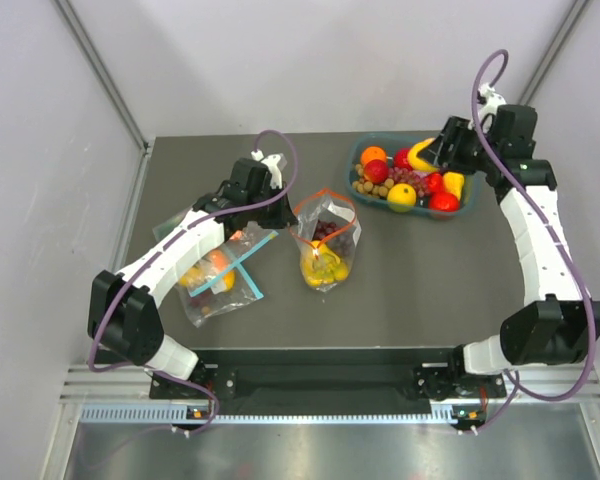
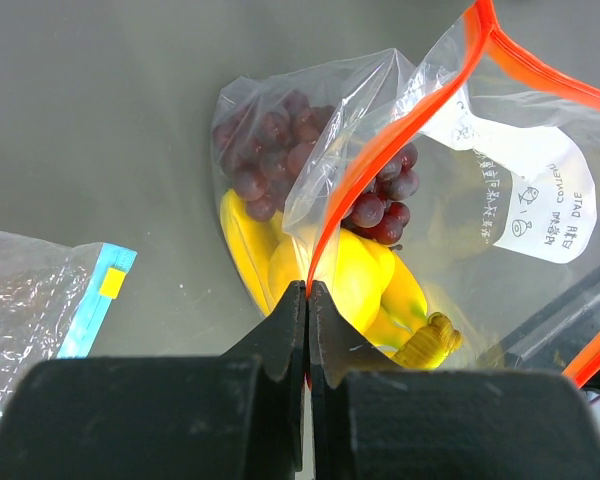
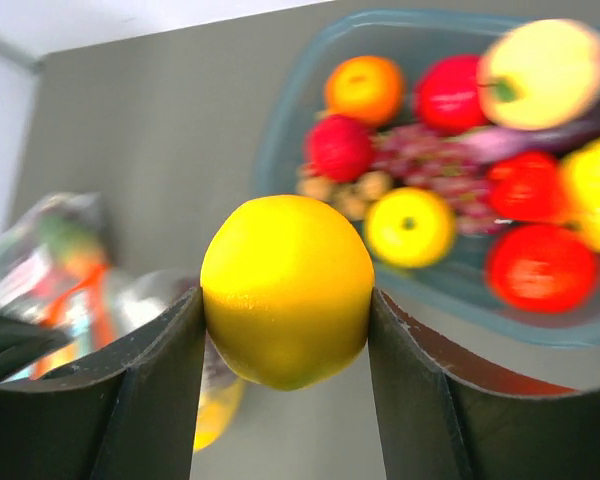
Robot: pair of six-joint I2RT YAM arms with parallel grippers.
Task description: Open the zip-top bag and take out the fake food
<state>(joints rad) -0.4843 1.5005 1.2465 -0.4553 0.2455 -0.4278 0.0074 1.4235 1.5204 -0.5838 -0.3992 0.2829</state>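
Top view, bag: zip-top bag (image 1: 327,243) stands mid-table, clear and crinkly, with the mouth up and gaping.
Top view, contents: grape cluster (image 1: 325,232) sits over banana bunch (image 1: 320,268) inside the bag.
Top view, room: table (image 1: 430,280) is bare between the bag and the basket (image 1: 460,213) at far right. Blue-strip bags (image 1: 220,280) lie just left of the bag, under the left arm.
Top view, grippers: left gripper (image 1: 292,212) is at the bag's left rim. Right gripper (image 1: 430,152) is over the basket's far part.
Left wrist, bag: red-orange zip strip (image 2: 400,130) runs up from the fingers; white label (image 2: 530,190) is on the right wall.
Left wrist, gripper: jaws are pressed together, pinching the zip strip at its lower end.
Right wrist, gripper: jaws are apart, clamped on both sides of a yellow lemon (image 3: 287,290).
Right wrist, background: the basket of fruit is behind, blurred. A bag at left is too blurred to tell which.
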